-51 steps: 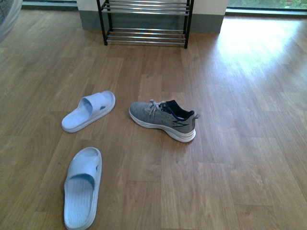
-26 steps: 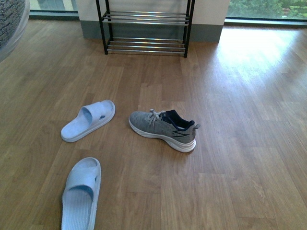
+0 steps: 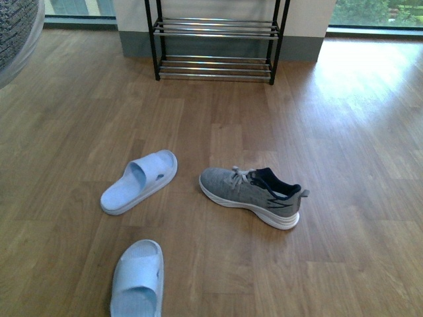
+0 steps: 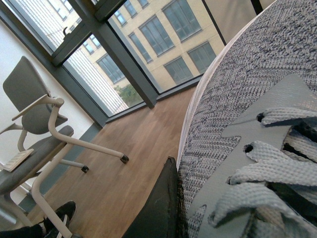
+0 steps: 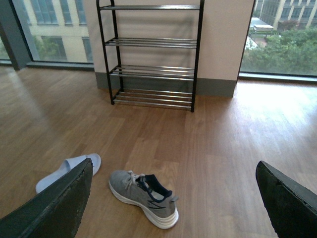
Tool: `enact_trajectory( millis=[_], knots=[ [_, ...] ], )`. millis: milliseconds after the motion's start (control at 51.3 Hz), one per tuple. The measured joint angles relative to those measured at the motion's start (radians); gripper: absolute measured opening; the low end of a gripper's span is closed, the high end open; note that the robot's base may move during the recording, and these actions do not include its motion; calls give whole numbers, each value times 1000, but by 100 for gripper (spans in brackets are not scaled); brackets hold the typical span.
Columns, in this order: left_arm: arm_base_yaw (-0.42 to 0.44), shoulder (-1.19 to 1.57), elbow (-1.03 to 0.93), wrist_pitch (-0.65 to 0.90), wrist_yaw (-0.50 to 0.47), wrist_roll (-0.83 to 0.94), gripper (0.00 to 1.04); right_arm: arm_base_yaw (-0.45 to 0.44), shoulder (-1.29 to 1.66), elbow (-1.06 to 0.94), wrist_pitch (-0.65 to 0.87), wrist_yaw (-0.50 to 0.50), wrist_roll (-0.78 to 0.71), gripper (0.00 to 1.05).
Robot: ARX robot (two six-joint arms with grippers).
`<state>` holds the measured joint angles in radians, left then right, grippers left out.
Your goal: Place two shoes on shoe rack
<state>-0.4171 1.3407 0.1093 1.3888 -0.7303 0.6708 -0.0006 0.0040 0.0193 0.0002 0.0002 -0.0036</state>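
Note:
One grey sneaker [image 3: 251, 195] lies on the wood floor with its toe to the left; it also shows in the right wrist view [image 5: 144, 197]. The other grey sneaker [image 4: 252, 124] fills the left wrist view, and my left gripper [image 4: 173, 208] is shut on it; its knit toe shows at the front view's top left corner [image 3: 16, 33]. The shoe rack [image 3: 217, 39] stands against the far wall and shows fully in the right wrist view [image 5: 151, 57], its tiers bare. My right gripper [image 5: 173, 208] is open and empty, high above the floor sneaker.
Two pale blue slides lie on the floor, one [image 3: 140, 181] left of the sneaker and one [image 3: 137, 284] nearer me. A white-framed grey chair [image 4: 37, 124] stands by the windows in the left wrist view. Windows flank the wall behind the rack.
The front view has shifted: the rack, floor sneaker and slides have moved right and down in the picture. The held sneaker's toe shows more at the top left corner.

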Motion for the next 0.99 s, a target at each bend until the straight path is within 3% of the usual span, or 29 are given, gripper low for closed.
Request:
enact_trajectory(
  millis=[858,995],
  knots=[
    [2,-2,-13,0,-22,22,3,0,1,0,0,0,0,95],
    [2,-2,-13,0,-25,22,3,44,128,27,-99,-45,66,95]
  ],
)
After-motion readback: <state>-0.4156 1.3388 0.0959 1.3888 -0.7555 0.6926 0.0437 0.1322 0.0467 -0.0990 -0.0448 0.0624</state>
